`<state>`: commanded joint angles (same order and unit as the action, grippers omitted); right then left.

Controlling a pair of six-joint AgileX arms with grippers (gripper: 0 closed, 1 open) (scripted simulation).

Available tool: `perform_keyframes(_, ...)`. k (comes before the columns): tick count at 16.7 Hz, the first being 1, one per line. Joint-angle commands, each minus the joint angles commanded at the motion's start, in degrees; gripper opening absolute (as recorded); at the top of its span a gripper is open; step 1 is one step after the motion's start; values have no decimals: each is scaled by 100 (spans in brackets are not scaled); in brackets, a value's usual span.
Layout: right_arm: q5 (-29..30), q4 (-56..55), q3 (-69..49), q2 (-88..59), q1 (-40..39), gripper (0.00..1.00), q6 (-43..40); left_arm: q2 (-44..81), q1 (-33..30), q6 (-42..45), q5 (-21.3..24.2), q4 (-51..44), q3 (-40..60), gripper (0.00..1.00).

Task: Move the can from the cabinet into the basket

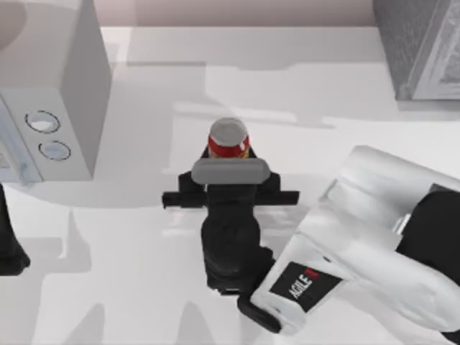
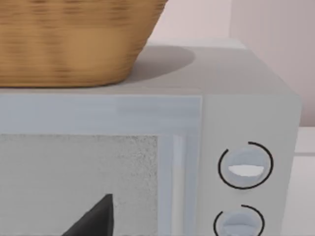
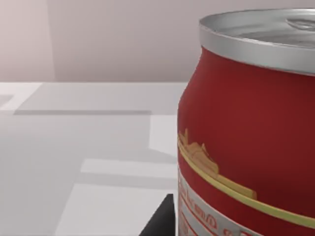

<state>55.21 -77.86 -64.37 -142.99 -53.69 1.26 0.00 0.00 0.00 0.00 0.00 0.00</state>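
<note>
The red can [image 1: 228, 139] with its silver top stands upright over the middle of the table, far from the dark speckled cabinet [image 1: 413, 43] at the back right. My right gripper [image 1: 228, 162] reaches in from the front right and is shut on the can. The right wrist view has the can [image 3: 251, 132] very close, with one dark fingertip [image 3: 161, 222] beside its lower part. The woven basket [image 2: 64, 44] sits on top of the pale grey box. My left arm [image 1: 8, 251] is parked at the left edge.
The pale grey box with two round dials [image 1: 50, 108] stands at the back left; its dials [image 2: 245, 166] face my left wrist camera. White tabletop [image 1: 144, 273] lies open at the front left and between the box and the cabinet.
</note>
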Motion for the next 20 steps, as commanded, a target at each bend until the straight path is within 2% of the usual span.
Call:
perform_keyframes(4, -11, 4, -21, -15, 11, 0, -1, 0, 0, 0, 0, 0, 0, 100)
perform_keyframes(17, -11, 4, -21, -15, 11, 98, -1, 0, 0, 0, 0, 0, 0, 100)
perform_keyframes(20, -11, 4, -21, -15, 11, 100, -1, 0, 0, 0, 0, 0, 0, 100)
